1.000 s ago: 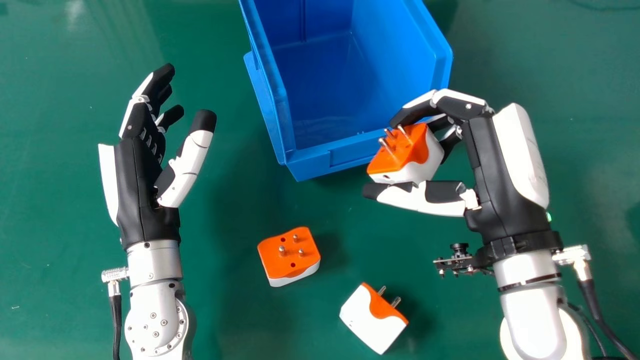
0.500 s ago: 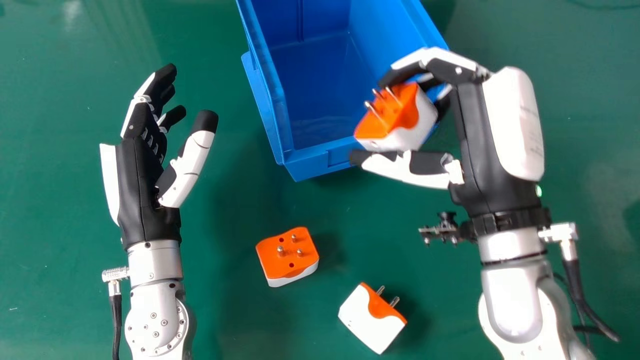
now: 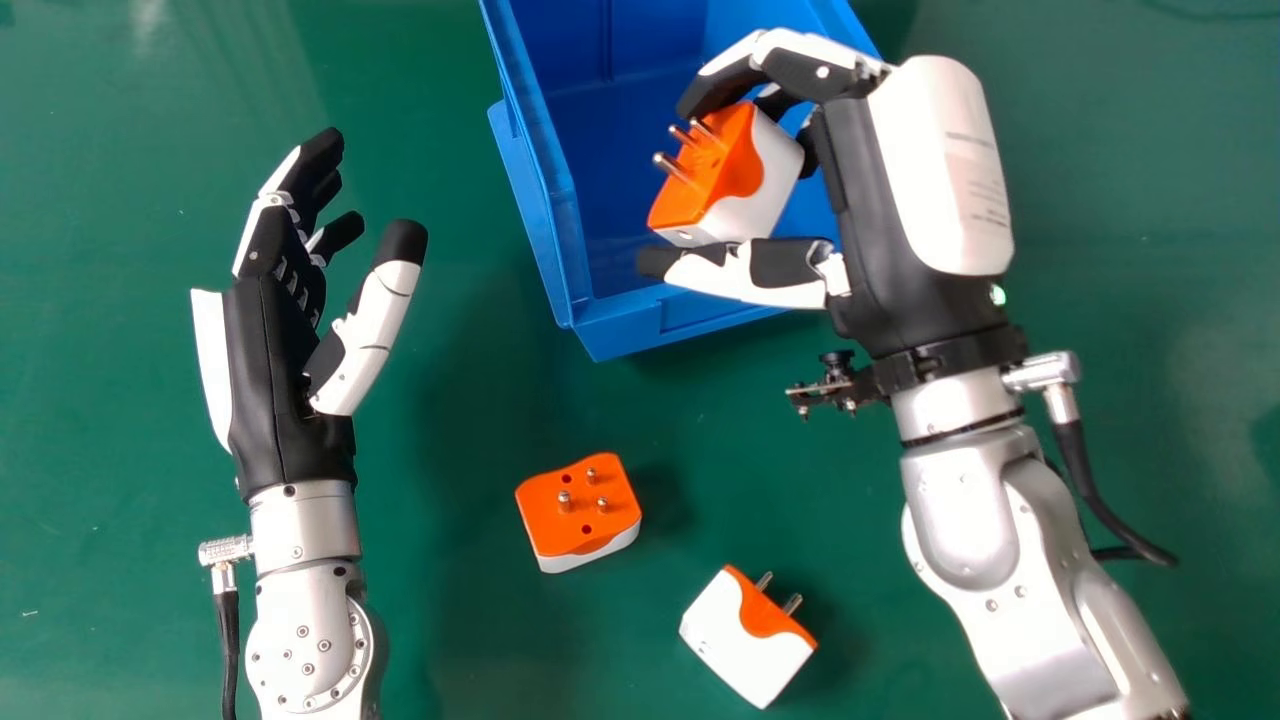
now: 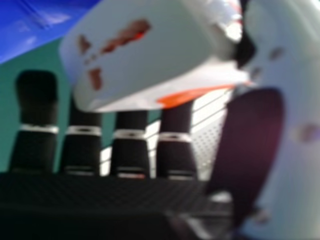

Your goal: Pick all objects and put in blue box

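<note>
An orange-and-white three-pin plug adapter (image 3: 740,175) is over the open blue storage bin (image 3: 620,332), grasped between the curled fingers and thumb of the right hand (image 3: 875,215). Nearer the robot, a pins-up adapter (image 3: 575,520) and a sideways-lying adapter (image 3: 740,640) sit apart on the green worktop (image 3: 470,620). The left hand (image 3: 275,380), fingers relaxed, is at the head view's left.

Head view brightly lit; soft shadows beside loose adapters (image 3: 570,515); pale glare on table (image 3: 120,200); right hand view: light sheen on blue box (image 4: 52,17).
</note>
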### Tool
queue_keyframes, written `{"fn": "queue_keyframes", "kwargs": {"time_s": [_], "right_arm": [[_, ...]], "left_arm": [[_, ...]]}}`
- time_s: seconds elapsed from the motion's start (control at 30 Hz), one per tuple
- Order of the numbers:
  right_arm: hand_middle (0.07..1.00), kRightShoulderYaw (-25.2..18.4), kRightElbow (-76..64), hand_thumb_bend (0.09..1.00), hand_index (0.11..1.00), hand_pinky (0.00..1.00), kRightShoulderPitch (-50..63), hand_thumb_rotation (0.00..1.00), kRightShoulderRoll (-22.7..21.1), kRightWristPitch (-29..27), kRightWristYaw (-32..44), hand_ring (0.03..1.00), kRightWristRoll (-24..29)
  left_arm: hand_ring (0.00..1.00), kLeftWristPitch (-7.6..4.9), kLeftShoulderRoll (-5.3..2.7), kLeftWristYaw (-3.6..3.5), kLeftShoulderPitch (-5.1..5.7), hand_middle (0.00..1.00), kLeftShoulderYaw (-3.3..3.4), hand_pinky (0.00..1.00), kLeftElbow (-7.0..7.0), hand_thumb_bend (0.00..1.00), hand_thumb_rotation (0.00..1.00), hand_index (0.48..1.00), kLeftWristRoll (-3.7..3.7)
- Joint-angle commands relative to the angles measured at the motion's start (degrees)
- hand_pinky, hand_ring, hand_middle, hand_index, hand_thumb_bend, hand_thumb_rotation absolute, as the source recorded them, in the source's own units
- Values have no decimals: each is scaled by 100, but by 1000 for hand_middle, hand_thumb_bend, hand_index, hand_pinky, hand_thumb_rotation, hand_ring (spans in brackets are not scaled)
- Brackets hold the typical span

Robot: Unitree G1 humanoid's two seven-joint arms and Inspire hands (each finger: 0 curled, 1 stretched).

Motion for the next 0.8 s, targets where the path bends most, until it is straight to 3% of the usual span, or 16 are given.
{"fn": "queue_keyframes", "kwargs": {"time_s": [0.0, 0.1, 0.23, 0.43, 0.77], "right_arm": [[509, 12, 197, 492, 520, 307, -351, 0, 1, -153, -261, 411, -25], [510, 87, 623, 492, 524, 306, -655, 0, -48, -188, -499, 410, -160], [511, 225, 1244, 492, 524, 312, -1085, 0, -58, -164, -947, 414, -411], [503, 510, 2239, 494, 524, 317, -1655, 0, -41, -140, -1868, 420, -809], [501, 1063, 4492, 495, 514, 326, -2742, 0, -59, -689, -3294, 441, -936]], "left_arm": [[880, -126, 11, -9, -53, 872, -14, 811, -37, 766, 542, 802, 12], [880, -112, -5, -62, -53, 872, -14, 810, -53, 765, 542, 802, -52], [881, -114, 25, -7, -60, 873, -8, 813, -46, 765, 540, 803, 9], [880, -102, 45, 19, -80, 872, -15, 812, -29, 766, 542, 804, 27], [879, -65, 20, -55, -130, 872, -10, 811, -42, 767, 544, 804, -75]]}}
